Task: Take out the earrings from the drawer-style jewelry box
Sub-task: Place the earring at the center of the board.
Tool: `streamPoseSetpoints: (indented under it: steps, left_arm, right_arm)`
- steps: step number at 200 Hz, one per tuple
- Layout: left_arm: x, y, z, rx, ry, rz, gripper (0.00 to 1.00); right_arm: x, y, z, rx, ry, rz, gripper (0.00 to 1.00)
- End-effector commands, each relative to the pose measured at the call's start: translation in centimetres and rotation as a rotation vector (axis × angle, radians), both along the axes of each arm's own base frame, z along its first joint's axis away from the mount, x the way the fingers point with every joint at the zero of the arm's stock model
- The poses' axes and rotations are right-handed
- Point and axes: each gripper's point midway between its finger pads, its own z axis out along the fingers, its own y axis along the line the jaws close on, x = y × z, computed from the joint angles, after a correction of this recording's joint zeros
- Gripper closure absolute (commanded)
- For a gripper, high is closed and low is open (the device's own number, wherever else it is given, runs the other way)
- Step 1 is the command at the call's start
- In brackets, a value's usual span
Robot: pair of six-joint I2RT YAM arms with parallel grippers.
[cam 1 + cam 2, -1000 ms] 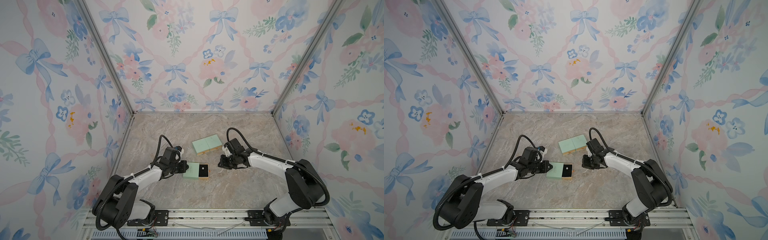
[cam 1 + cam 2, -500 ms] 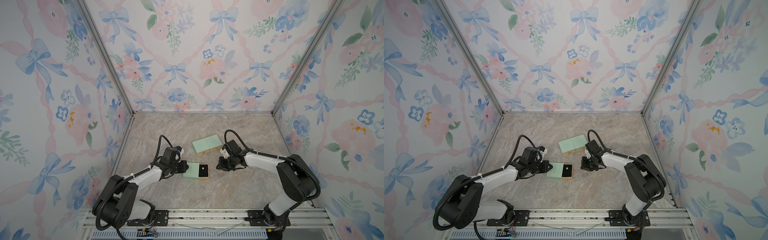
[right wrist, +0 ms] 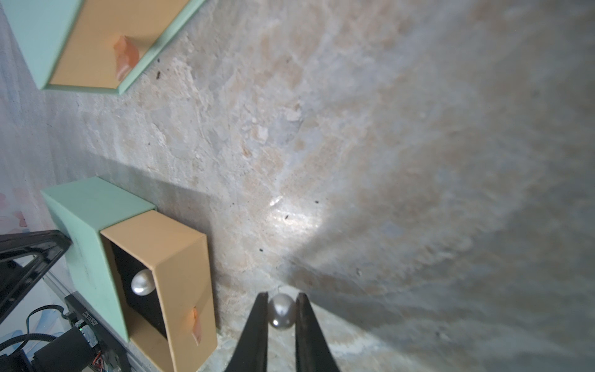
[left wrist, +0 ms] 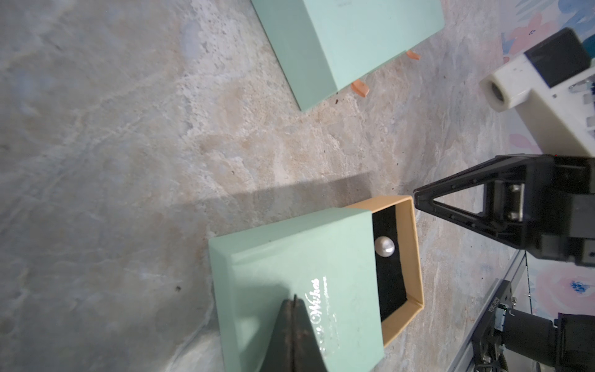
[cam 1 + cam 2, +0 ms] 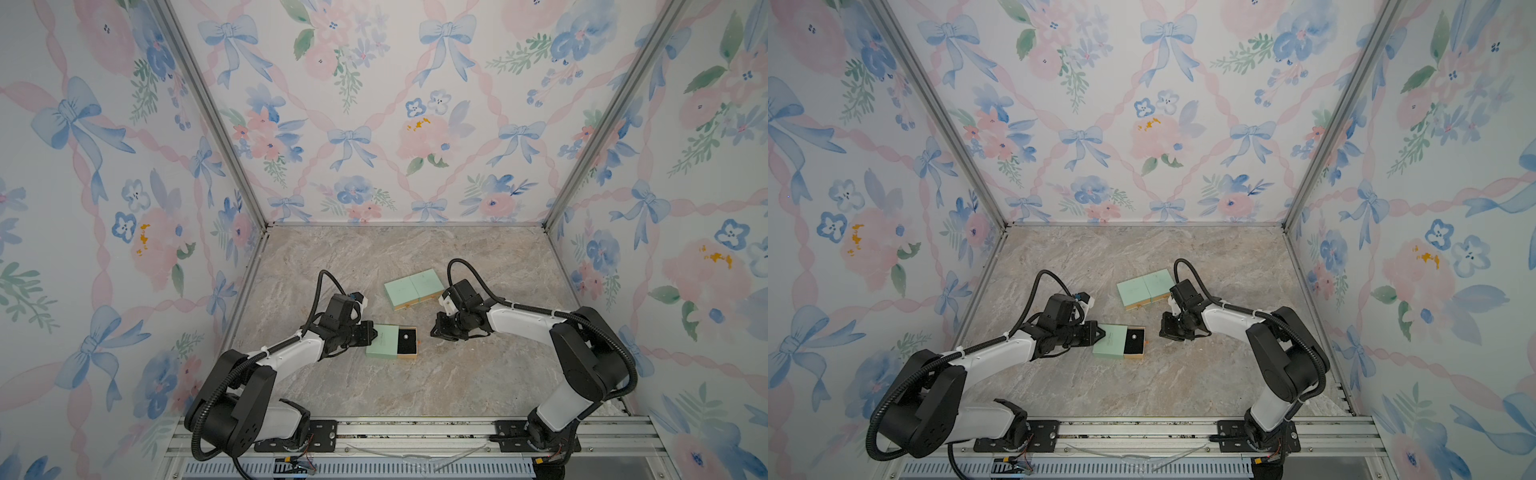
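Earrings (image 3: 281, 310), small round whitish pearl beads: I see one earring (image 4: 384, 246) lying on the black pad in the pulled-out tan cardboard drawer (image 4: 413, 257) of the mint-green drawer-style jewelry box (image 5: 384, 340). The other earring is pinched between the right gripper (image 3: 281, 296) fingertips, low over the marble-look tabletop (image 5: 415, 382), just beside the drawer front. Left gripper (image 4: 293, 301) is pressed together, tips resting on the box's mint sleeve. Two more mint boxes (image 5: 413, 287) sit side by side further back.

Left arm (image 5: 286, 351) and right arm (image 5: 523, 322) stretch low, inward; the left gripper (image 4: 294, 299) is clamped fully closed, the right gripper (image 3: 281, 299) tips downward, its fingers (image 3: 257, 325) pinching an earring (image 3: 281, 311) between their tips.
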Motion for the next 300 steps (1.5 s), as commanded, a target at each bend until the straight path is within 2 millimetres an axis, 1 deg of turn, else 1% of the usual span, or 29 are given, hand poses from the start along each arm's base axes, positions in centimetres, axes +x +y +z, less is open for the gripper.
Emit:
streamPoseSetpoints:
  steps: [1,69,95,111,118,120,123,140,160,178,199,223,229,231,237,261,300]
  left_arm:
    - [-3.8,4.4,-5.8,0.217,0.187,0.077,1.00]
    - [-3.8,4.4,-5.8,0.220,0.188,0.076,1.00]
    - [-3.8,4.4,-5.8,0.219,0.189,0.075,1.00]
    - [-3.8,4.4,-5.8,0.220,0.188,0.075,1.00]
    - [-3.8,4.4,-5.8,0.220,0.188,0.075,1.00]
    - [-3.8,4.4,-5.9,0.221,0.188,0.076,1.00]
    - [-3.8,4.4,-5.9,0.221,0.188,0.077,1.00]
    - [-3.8,4.4,-5.9,0.219,0.188,0.080,1.00]
    - [-3.6,4.3,-5.9,0.215,0.186,0.081,1.00]
    - [-3.6,4.3,-5.8,0.214,0.188,0.082,1.00]
    - [-3.6,4.2,-5.8,0.212,0.189,0.077,1.00]
    - [-3.6,4.2,-5.8,0.213,0.188,0.077,1.00]
    - [-3.6,4.2,-5.9,0.213,0.188,0.075,1.00]
    - [-3.5,4.2,-5.8,0.213,0.185,0.075,1.00]
    - [-3.6,4.2,-5.9,0.213,0.189,0.076,1.00]
    - [-3.6,4.1,-5.8,0.210,0.184,0.072,1.00]
    - [-3.7,4.2,-5.8,0.211,0.181,0.074,1.00]
  right_arm:
    - [-1.0,-0.8,-1.7,-0.035,0.054,-0.004,0.82]
    - [-1.0,-0.9,-1.7,-0.037,0.049,-0.013,0.78]
    - [-0.8,-0.9,-1.2,-0.038,0.037,-0.009,0.75]
    - [-0.5,-0.8,-0.2,-0.032,0.007,-0.004,0.75]
    - [-0.5,-0.8,-0.1,-0.036,0.003,-0.003,0.74]
    - [-0.3,-0.7,0.6,-0.025,-0.015,-0.005,0.74]
    - [-0.3,-0.7,1.0,-0.022,-0.024,-0.005,0.74]
    - [-0.3,-0.6,2.3,-0.041,-0.072,0.042,0.74]
    - [-0.5,0.0,4.4,-0.113,-0.141,0.109,0.74]
    - [-0.9,1.4,6.1,-0.153,-0.200,0.172,0.74]
    - [-1.4,3.2,6.8,-0.172,-0.222,0.218,0.74]
    - [-2.1,5.2,6.2,-0.191,-0.210,0.258,0.74]
    - [-2.2,5.6,6.4,-0.187,-0.212,0.266,0.74]
    - [-2.3,5.8,5.7,-0.198,-0.197,0.275,0.74]
    - [-2.5,6.1,5.3,-0.204,-0.185,0.285,0.74]
    - [-2.9,7.1,4.0,-0.220,-0.158,0.310,0.75]
    - [-2.9,8.0,3.1,-0.233,-0.142,0.317,0.75]
